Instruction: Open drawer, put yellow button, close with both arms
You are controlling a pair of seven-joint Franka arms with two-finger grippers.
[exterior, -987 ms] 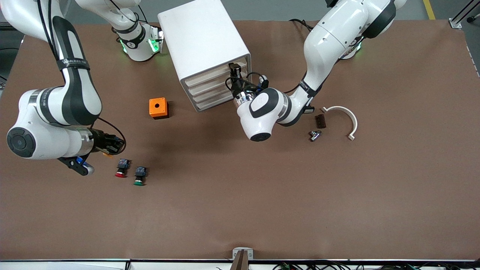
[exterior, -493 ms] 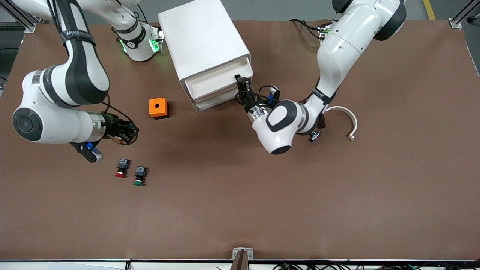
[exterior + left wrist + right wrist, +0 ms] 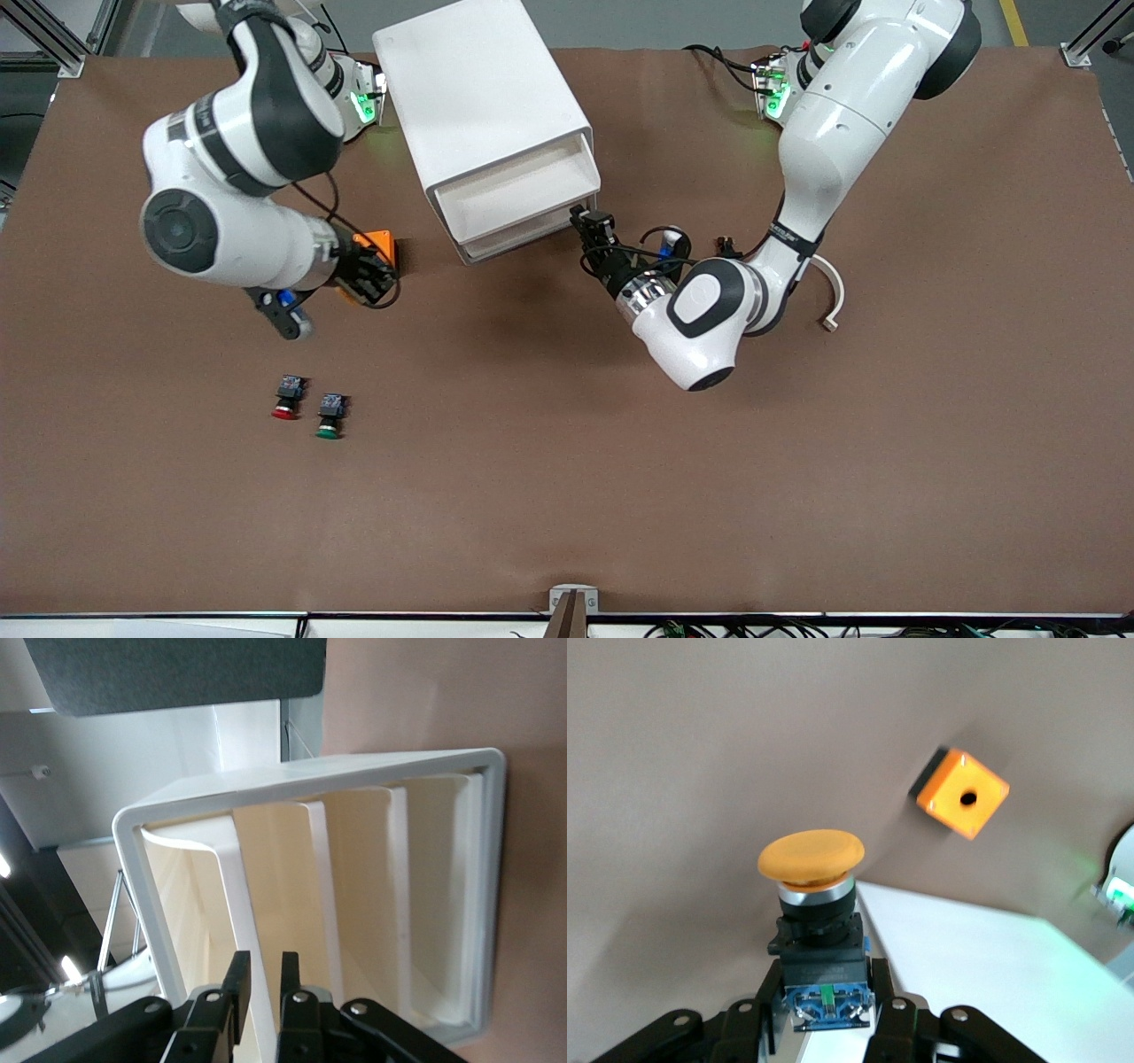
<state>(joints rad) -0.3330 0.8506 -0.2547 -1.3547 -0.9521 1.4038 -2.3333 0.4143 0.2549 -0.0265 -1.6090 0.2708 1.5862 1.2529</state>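
Top drawer (image 3: pixel 518 190) pulled out, yellow button (image 3: pixel 812 870) aloft

Left claw (image 3: pixel 261 979) pinches the drawer's front lip; right claw (image 3: pixel 824 1014) grips the button over the orange box (image 3: pixel 378 241) beside the cabinet (image 3: pixel 474 97).

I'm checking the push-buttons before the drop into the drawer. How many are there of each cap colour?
Yellow button, shut in the right gripper: 1
Red-capped button, on the table: 1
Green-capped button, beside it: 1
Total: 3

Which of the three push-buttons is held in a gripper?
The yellow button, clamped in the right gripper over the table. The red-capped button and green-capped button lie loose on the table.
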